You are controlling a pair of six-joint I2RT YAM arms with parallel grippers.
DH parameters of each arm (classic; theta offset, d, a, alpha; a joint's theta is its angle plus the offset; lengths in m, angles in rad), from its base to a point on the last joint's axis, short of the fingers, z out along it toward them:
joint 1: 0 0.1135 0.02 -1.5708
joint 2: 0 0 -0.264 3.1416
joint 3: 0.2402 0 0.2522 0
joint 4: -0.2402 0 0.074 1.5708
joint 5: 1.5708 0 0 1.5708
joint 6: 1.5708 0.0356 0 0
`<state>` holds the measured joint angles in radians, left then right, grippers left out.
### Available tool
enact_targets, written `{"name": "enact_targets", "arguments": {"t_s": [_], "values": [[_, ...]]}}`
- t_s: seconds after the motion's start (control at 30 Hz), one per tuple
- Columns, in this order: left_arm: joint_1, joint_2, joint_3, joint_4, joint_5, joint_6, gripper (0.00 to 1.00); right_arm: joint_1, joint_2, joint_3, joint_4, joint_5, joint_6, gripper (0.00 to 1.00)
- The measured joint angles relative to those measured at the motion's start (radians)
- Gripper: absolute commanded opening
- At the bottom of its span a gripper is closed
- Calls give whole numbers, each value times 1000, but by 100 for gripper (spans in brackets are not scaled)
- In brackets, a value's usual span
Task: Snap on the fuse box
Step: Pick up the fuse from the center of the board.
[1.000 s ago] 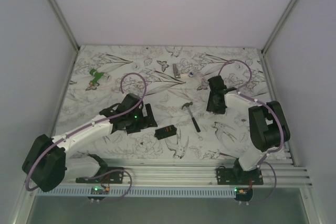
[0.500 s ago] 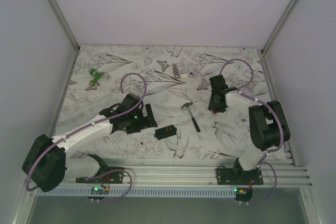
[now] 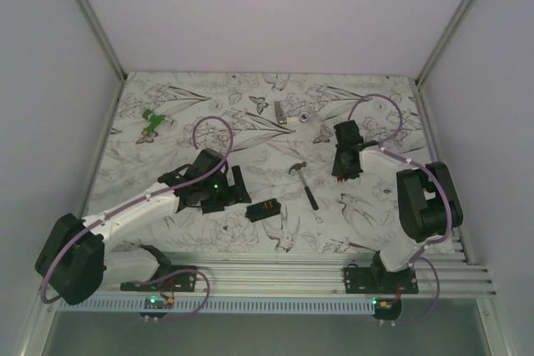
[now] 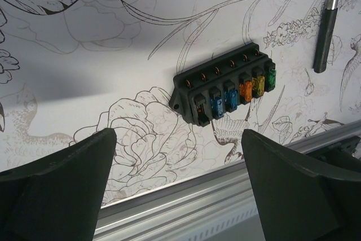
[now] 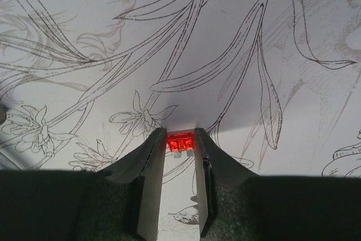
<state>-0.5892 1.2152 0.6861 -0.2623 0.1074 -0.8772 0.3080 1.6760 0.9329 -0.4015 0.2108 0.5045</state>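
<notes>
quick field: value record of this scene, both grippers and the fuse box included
left gripper: open, above and short of the fuse box, not touching
right gripper: closed on a red fuse
fuse box: lying flat; blue, orange, yellow and green fuses fitted; one end slot looks empty
hammer: beside the fuse box, apart

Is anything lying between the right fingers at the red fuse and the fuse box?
Yes: the hammer lies flat between the right fingers, closed on the red fuse, and the fuse box. A raised path would likely clear it.
</notes>
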Motion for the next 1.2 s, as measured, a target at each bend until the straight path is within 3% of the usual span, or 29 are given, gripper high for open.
{"name": "enact_targets", "arguments": {"t_s": [0.27,0.57,0.9,1.2], "values": [[-4,0,0,0,3,0,96,4,-58,-56,-21,-52,-16,32],[-13,13,0,0,4,0,96,28,-86,-70,-95,-82,-55,49],[-14,19,0,0,4,0,96,28,-61,-6,-175,-141,-218,48],[-14,19,0,0,4,0,96,27,-9,26,-186,-148,-260,44]]}}
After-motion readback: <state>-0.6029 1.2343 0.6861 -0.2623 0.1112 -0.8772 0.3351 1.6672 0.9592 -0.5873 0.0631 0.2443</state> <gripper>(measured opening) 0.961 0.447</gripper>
